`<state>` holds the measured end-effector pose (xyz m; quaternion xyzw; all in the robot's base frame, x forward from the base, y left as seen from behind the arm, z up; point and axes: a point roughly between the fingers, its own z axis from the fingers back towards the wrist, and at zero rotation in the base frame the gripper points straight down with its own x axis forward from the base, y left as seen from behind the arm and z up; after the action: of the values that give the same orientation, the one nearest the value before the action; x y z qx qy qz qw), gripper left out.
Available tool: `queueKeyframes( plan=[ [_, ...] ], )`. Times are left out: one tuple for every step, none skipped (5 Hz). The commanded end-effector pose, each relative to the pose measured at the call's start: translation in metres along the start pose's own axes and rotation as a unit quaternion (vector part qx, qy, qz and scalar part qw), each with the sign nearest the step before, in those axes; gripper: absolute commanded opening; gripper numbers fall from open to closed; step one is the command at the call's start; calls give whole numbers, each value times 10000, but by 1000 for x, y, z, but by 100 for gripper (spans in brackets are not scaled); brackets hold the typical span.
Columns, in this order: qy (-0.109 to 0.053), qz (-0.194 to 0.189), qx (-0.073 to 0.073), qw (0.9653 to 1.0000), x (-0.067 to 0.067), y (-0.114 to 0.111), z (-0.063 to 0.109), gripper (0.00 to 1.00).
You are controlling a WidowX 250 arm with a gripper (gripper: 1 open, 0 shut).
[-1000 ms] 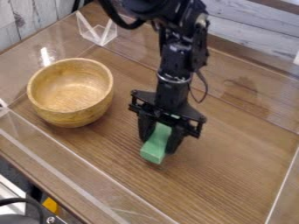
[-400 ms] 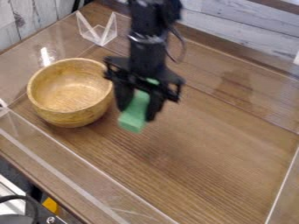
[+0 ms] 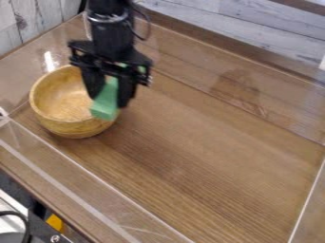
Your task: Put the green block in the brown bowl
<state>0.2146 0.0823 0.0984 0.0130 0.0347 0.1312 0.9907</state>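
Observation:
The green block (image 3: 105, 102) hangs upright in the air, pinched near its top by my gripper (image 3: 109, 87), which is shut on it. The block's lower end hovers over the right rim of the brown bowl (image 3: 57, 100), a round light wooden bowl at the left of the table. The black arm comes down from the top of the view, just right of the bowl's middle. The bowl's inside looks empty.
A clear plastic barrier (image 3: 76, 180) runs along the table's front and left edges. A small clear stand (image 3: 76, 28) sits at the back left, partly behind the arm. The wooden tabletop (image 3: 216, 133) stretches to the right of the bowl.
The arm has carried the green block up and leftward from the table's middle to the bowl's right rim. The grip stayed shut on the block.

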Motion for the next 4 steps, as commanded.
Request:
queueKeyframes(
  plan=[
    [-205, 65, 97, 9997, 11, 23, 6, 0],
    [-184, 118, 149, 9996, 14, 33, 1, 0],
    [-199, 150, 173, 9995, 17, 38, -6, 0],
    [-217, 169, 175, 9995, 19, 41, -11, 0]
  ],
)
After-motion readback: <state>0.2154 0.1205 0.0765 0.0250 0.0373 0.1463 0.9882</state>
